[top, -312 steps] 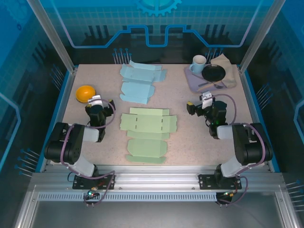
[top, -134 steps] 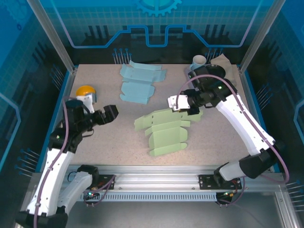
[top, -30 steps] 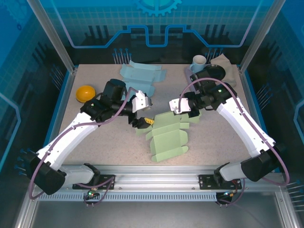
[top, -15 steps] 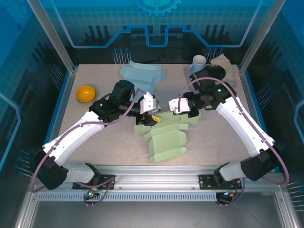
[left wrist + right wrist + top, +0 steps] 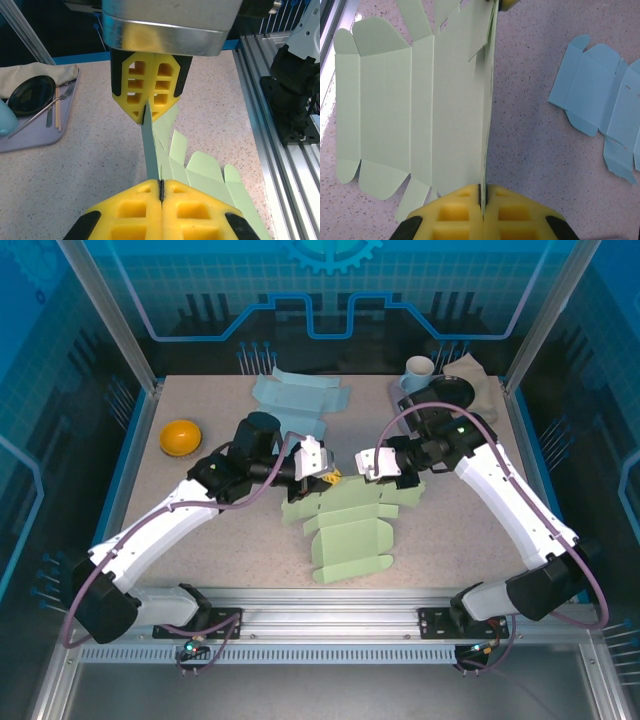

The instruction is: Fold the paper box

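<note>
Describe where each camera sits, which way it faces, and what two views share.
Top external: above, behind, looking down at the table; left arm, right arm show.
Left wrist: on left arm, facing the right gripper; left gripper shows.
Right wrist: on right arm, along the green blank; own fingers show.
Shared: both wrist views show the pinched green blank.

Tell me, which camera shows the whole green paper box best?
The top external view: the green paper box lies spread out, nearly whole. The right wrist view sees most panels close up. The left wrist view catches its pinched edge and some flaps.
</note>
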Motion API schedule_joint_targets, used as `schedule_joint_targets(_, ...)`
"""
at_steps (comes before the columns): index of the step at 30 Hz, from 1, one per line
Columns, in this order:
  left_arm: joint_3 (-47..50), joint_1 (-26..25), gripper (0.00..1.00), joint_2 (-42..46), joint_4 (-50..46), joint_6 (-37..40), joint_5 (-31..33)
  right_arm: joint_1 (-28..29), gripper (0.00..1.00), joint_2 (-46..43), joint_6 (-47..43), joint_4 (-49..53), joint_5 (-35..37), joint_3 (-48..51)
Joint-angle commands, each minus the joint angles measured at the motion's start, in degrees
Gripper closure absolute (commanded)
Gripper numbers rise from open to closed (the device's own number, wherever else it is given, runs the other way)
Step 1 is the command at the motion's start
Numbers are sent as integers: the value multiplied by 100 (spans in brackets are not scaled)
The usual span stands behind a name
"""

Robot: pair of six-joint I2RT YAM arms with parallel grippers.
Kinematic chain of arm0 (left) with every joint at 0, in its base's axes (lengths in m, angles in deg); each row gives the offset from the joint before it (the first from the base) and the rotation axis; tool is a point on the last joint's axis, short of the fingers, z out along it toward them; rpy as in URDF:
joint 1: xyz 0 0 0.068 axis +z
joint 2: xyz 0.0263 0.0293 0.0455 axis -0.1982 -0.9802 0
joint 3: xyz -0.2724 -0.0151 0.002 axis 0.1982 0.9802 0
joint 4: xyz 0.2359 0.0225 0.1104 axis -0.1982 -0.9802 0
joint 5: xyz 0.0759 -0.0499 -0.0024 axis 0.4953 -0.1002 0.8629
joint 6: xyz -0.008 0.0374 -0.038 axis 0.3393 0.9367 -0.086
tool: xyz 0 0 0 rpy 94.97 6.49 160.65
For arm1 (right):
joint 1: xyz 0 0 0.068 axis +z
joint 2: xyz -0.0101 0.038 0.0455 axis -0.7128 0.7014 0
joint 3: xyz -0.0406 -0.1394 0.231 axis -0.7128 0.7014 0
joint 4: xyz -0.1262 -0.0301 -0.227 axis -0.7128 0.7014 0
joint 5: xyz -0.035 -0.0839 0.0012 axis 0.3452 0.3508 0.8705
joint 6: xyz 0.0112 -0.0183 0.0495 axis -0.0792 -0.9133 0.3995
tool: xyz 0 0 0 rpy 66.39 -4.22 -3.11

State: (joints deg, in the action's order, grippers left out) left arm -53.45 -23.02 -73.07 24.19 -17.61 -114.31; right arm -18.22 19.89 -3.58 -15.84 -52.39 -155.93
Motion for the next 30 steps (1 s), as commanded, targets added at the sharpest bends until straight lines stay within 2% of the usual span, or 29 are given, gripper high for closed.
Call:
schedule_joint_targets(1,206,-18,100,71,128,-76,194,113,100,42,60,7,-456,-172)
schedule_joint_targets(2,192,-5,100,72,105,-110,235,108,100,61,84,-8,-437,-184)
schedule_joint_targets(3,175,28,90,100,80,-190,277,101,100,88,90,-20,-421,-196)
schedule_joint_targets(6,224,341,74,323,36,-542,180,23,100,159,149,-88,-316,-199)
schedule_joint_targets(10,732,1031,59,1073,458,-1537,-9,-204,100,166,609,-709,28,-132)
schedule_joint_targets(13,1343,1295,50,1681,788,-2302,210,-400,100,167,801,-1051,60,-70)
schedule_joint_targets(18,2466,1310,52,2513,937,-3851,1888,-490,100,262,899,-1473,362,59)
schedule_joint_targets(21,3190,1317,54,2855,982,-4747,2477,-527,100,402,1098,-1607,438,10)
schedule_joint_targets(25,3840,1302,54,3013,1171,-5482,2569,-571,100,586,1494,-1667,365,-128)
schedule_joint_targets(30,4106,1301,56,2817,1828,-5740,2367,-580,100,808,1779,-1619,322,-246)
